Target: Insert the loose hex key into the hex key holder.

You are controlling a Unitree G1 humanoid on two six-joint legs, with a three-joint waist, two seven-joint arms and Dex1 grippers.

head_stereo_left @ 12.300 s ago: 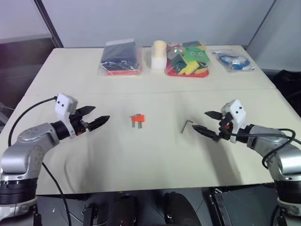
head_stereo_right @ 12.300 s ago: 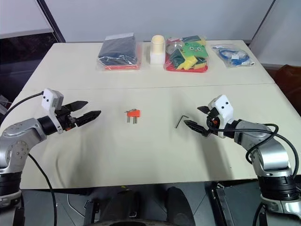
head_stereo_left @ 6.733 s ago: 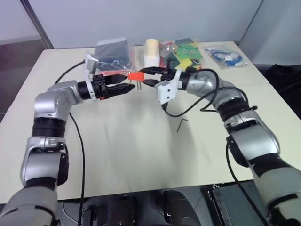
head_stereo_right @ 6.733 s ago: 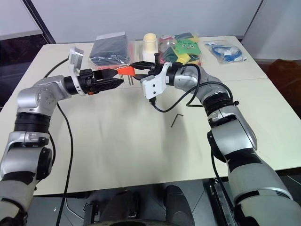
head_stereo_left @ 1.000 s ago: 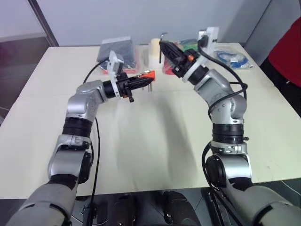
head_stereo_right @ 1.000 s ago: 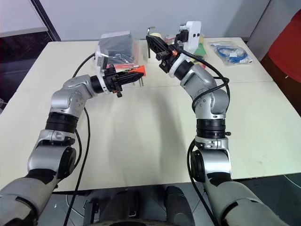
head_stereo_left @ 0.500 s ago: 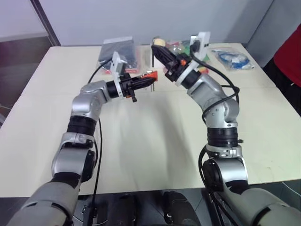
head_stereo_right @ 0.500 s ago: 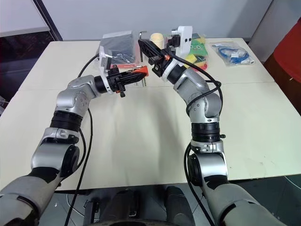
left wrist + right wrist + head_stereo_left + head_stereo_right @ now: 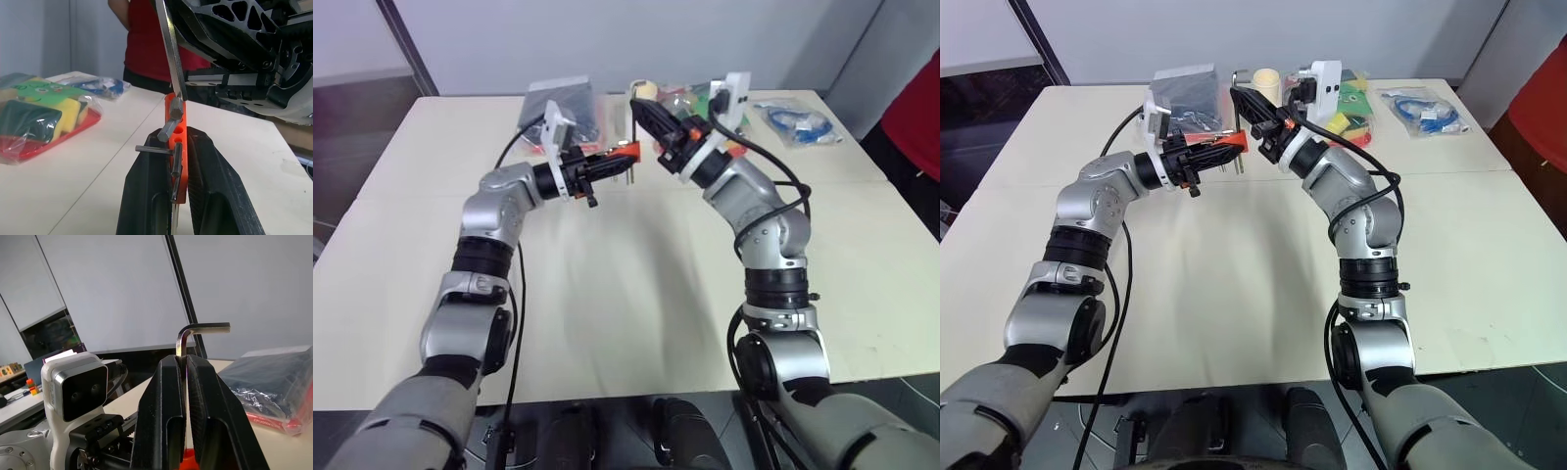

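My left gripper (image 9: 610, 162) is shut on the hex key holder (image 9: 625, 152), an orange block with short grey keys sticking out, held in the air above the far middle of the table. In the left wrist view the holder (image 9: 178, 125) stands between the black fingers (image 9: 146, 196). My right gripper (image 9: 644, 108) is shut on the loose hex key (image 9: 195, 328), short leg up and bent sideways. The key's long leg (image 9: 168, 49) comes down at a slant, and its lower end meets the top of the holder. Whether the end sits inside a hole I cannot tell.
Along the far edge of the cream table (image 9: 607, 294) lie a black bag (image 9: 558, 103), a cream cylinder (image 9: 643, 90), a bag of colourful pieces (image 9: 1347, 103) and a bag with a blue cable (image 9: 793, 122). A person in red (image 9: 922, 108) stands at the right.
Over the last second my right gripper has edged left with the key, bringing its long leg up against the holder. The left gripper and holder have shifted slightly toward the key.
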